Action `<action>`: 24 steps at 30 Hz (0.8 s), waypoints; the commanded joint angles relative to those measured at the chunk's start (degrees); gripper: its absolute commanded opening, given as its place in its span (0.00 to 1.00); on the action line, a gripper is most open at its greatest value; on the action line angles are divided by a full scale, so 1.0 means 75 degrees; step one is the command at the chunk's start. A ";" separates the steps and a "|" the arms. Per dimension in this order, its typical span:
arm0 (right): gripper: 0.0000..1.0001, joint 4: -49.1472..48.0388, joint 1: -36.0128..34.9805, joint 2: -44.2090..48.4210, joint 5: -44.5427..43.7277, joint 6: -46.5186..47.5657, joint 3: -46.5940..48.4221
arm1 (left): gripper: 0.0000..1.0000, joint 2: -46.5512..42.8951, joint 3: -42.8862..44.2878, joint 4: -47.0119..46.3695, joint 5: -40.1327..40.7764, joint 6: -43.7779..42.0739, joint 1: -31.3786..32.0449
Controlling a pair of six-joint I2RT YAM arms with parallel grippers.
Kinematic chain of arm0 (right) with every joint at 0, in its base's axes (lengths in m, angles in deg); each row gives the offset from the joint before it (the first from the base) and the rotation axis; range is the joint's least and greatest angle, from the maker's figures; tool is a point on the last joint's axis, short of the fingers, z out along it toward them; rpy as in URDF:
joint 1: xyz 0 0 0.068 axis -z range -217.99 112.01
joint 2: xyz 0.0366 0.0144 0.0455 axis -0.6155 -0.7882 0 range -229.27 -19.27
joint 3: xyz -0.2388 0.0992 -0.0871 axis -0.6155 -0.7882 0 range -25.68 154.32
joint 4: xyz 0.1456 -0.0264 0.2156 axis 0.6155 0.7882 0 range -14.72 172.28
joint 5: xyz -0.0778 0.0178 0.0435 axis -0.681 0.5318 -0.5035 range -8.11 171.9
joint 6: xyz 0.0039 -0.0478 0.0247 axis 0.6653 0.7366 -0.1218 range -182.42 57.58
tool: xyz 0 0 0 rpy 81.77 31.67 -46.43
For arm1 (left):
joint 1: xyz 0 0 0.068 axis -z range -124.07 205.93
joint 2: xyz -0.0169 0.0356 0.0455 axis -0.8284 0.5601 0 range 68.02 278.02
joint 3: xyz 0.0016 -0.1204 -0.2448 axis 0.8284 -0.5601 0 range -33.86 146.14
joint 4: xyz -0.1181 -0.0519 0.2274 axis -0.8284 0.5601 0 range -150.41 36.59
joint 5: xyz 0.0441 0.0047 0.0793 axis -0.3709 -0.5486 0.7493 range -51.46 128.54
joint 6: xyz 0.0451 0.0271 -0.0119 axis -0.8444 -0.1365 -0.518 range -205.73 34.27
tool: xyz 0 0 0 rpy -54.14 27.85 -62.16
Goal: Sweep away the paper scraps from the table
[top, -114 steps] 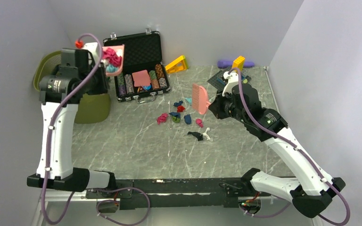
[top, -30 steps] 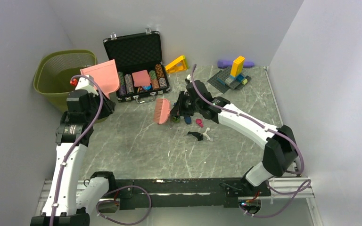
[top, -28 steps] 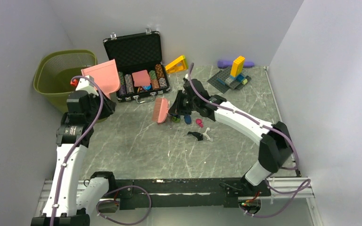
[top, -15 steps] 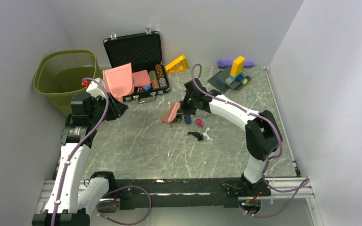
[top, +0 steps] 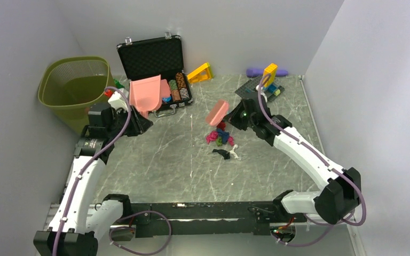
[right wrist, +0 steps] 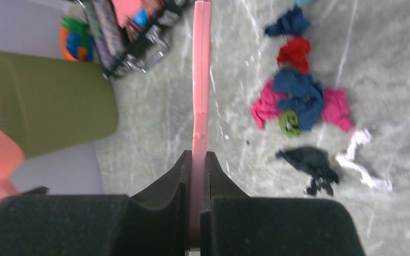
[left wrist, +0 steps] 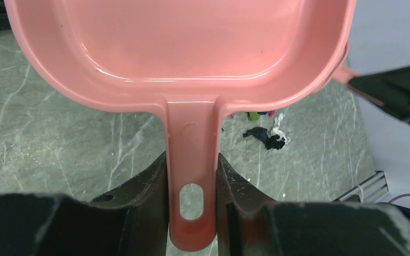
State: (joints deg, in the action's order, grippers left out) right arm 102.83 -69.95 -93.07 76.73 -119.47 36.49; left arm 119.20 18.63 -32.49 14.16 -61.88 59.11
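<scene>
Several paper scraps (top: 218, 136) in pink, blue, red and green lie bunched on the table (top: 155, 160), with a black scrap (top: 222, 153) and a white scrap (top: 235, 152) just in front of them. My right gripper (top: 233, 116) is shut on the handle of a pink brush (top: 217, 112), held above and behind the bunch. In the right wrist view the brush (right wrist: 202, 80) runs edge-on from the gripper (right wrist: 196, 160), left of the scraps (right wrist: 299, 101). My left gripper (left wrist: 192, 176) is shut on the handle of an empty pink dustpan (left wrist: 181, 48), left of the scraps.
A green mesh bin (top: 75, 88) stands at the back left. An open black case (top: 155, 69) with poker chips sits just behind the dustpan (top: 145, 95). A yellow wedge (top: 200, 73), a baseplate with blocks (top: 261, 88) and a purple object (top: 267, 71) line the back.
My right arm carried the brush from the left of the scraps up and to the right, leaving them bunched closer together. My left arm moved the dustpan rightward, in front of the case.
</scene>
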 commanded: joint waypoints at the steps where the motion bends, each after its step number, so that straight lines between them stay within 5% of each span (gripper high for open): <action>1: 0.00 -0.1490 0.0491 -0.0128 0.0136 0.0294 0.0206 | 0.00 -0.0012 0.0119 -0.0214 -0.0029 -0.0315 0.0276; 11: 0.00 -0.2399 0.1264 -0.1905 0.0537 -0.1249 0.0411 | 0.00 0.0321 0.0324 0.0174 0.0624 -0.0724 0.1292; 17: 0.00 -0.0600 0.1414 -0.2854 0.0618 -0.2284 0.0903 | 0.00 0.0549 0.0336 0.0252 0.0658 -0.0937 0.1793; 24: 0.00 -0.0170 0.1419 -0.0632 0.0184 -0.2713 -0.0900 | 0.00 0.0975 0.0604 0.0726 0.1656 -0.1282 0.2751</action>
State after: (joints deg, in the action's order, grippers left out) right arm 97.30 -59.51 -109.29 79.96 -136.41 36.93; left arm 125.45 19.65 -28.21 21.35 -68.61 76.62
